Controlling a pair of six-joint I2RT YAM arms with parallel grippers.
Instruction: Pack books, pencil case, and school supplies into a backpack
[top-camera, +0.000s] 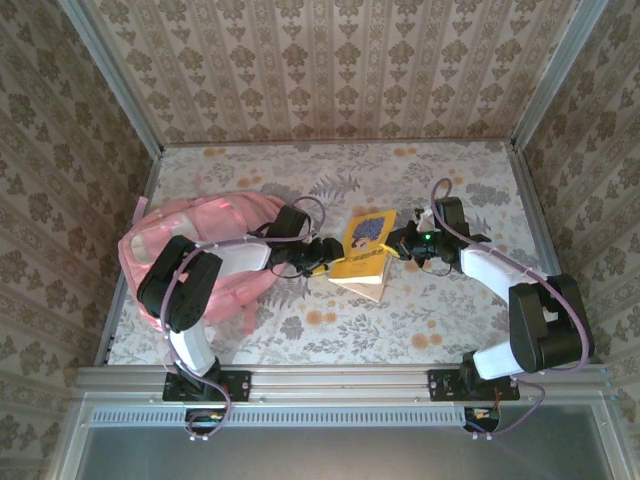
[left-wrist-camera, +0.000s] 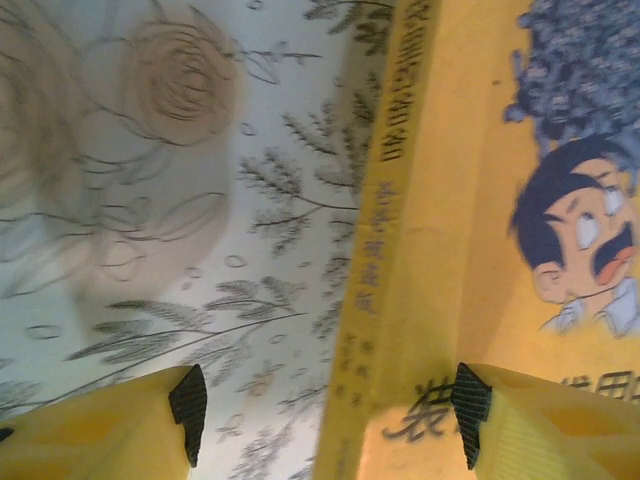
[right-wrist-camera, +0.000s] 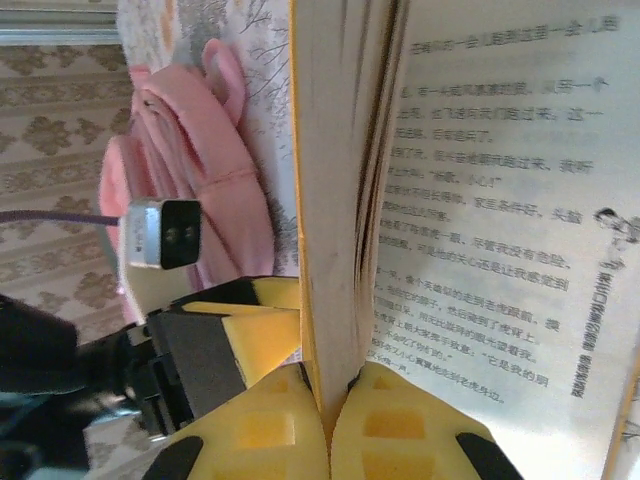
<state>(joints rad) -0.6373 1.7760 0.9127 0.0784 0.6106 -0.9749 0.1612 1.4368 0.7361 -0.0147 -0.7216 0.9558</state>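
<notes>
Yellow book (top-camera: 365, 245) with a dark blue cartoon cover picture, near the middle of the table (top-camera: 450, 320), its cover lifted at a tilt above the pale page block. In the left wrist view the same cover (left-wrist-camera: 450, 250) shows a cartoon face and a printed spine, with the floral table cloth (left-wrist-camera: 150, 200) beside it. In the right wrist view the book (right-wrist-camera: 330, 200) stands partly open, a printed page fanned out to one side of the thick page block.

Right tool (top-camera: 400, 245), at the book's right edge: fingers pressed together, pinching the edge of the page block (right-wrist-camera: 328, 400).

Left tool (top-camera: 322, 258), at the book's left edge: fingers spread (left-wrist-camera: 328, 400). The spine lies between the two black pads; one pad (left-wrist-camera: 468, 412) overlaps the cover, the other (left-wrist-camera: 188, 410) is over bare table. Whether either pad touches the book cannot be told.

Backpack (top-camera: 200, 240), light pink, lies on the left part of the table, beside and partly under the left arm, and apart from the book. It appears behind the book in the right wrist view (right-wrist-camera: 210, 180).
</notes>
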